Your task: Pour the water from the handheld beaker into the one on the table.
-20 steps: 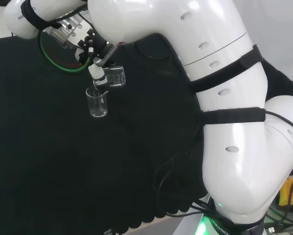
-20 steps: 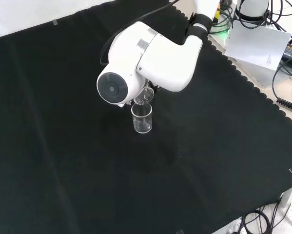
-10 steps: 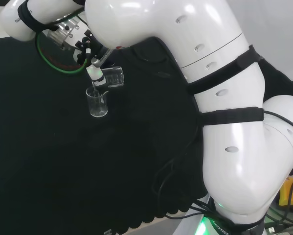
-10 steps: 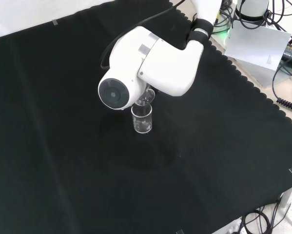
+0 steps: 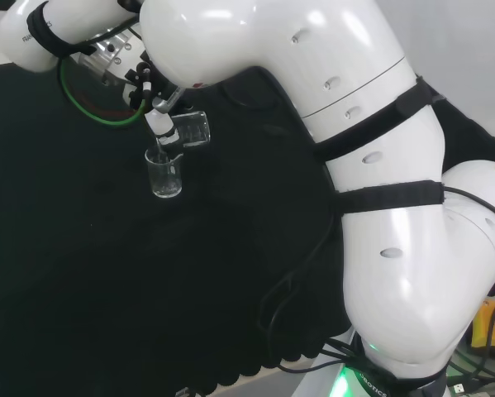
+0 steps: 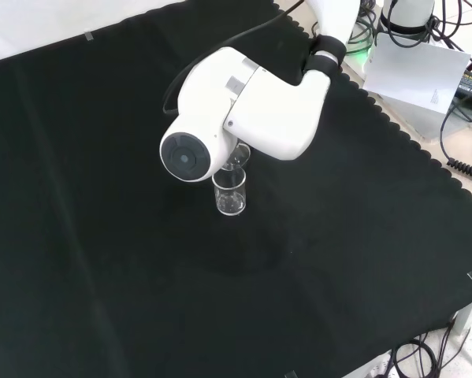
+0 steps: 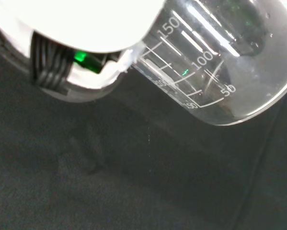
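A clear glass beaker (image 5: 166, 174) stands upright on the black cloth (image 5: 107, 273). Just above it my hand (image 5: 154, 106) is curled round a second clear beaker (image 5: 192, 129), tipped on its side with its mouth over the standing one. In the front view the standing beaker (image 6: 230, 194) sits just below the arm's round grey cap, and the tipped beaker (image 6: 236, 157) peeks out beneath the white link. The wrist view shows the held beaker (image 7: 215, 62) close up, with printed scale marks, lying sideways against the hand (image 7: 86, 28).
A green cable loop (image 5: 98, 103) hangs from the arm beside the hand in the head view. The arm's big white links (image 5: 371, 207) take up the head view's right. Papers and cables (image 6: 425, 71) lie past the cloth's scalloped edge in the front view.
The hand and the tipped beaker have hardly moved in the head view. The standing beaker has stayed in place.
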You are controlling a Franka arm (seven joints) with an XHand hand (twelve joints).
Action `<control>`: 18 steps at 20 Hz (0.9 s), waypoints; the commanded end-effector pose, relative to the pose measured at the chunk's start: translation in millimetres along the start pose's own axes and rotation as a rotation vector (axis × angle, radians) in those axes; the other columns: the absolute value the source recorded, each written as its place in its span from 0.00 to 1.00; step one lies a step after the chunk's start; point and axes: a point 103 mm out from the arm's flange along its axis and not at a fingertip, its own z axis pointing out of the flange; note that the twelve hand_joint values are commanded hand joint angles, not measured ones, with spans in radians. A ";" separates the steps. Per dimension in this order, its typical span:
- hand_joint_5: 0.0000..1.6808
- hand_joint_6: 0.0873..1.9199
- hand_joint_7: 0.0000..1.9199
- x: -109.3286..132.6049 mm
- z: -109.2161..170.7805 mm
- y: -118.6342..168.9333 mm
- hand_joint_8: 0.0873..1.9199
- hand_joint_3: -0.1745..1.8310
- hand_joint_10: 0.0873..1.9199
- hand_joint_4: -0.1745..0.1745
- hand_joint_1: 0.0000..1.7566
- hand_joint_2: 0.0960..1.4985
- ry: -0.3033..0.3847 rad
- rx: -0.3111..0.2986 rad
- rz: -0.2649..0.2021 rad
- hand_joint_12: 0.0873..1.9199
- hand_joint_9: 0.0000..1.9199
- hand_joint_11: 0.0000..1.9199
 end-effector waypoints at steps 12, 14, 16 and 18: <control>0.80 0.25 0.76 -2.0 -3.2 -2.2 0.12 0.44 0.01 0.85 0.66 0.36 -0.010 0.030 0.007 0.46 0.75 0.55; 0.80 0.25 0.76 -3.2 -2.4 -1.5 0.12 0.44 0.01 0.85 0.66 0.36 -0.009 0.034 0.005 0.46 0.75 0.55; 0.80 0.25 0.76 -2.6 -2.7 -2.0 0.12 0.44 0.01 0.85 0.66 0.36 -0.014 0.036 0.009 0.46 0.75 0.55; 0.80 0.25 0.76 -2.6 -2.7 -2.2 0.12 0.44 0.01 0.85 0.66 0.36 -0.017 0.038 0.011 0.46 0.75 0.55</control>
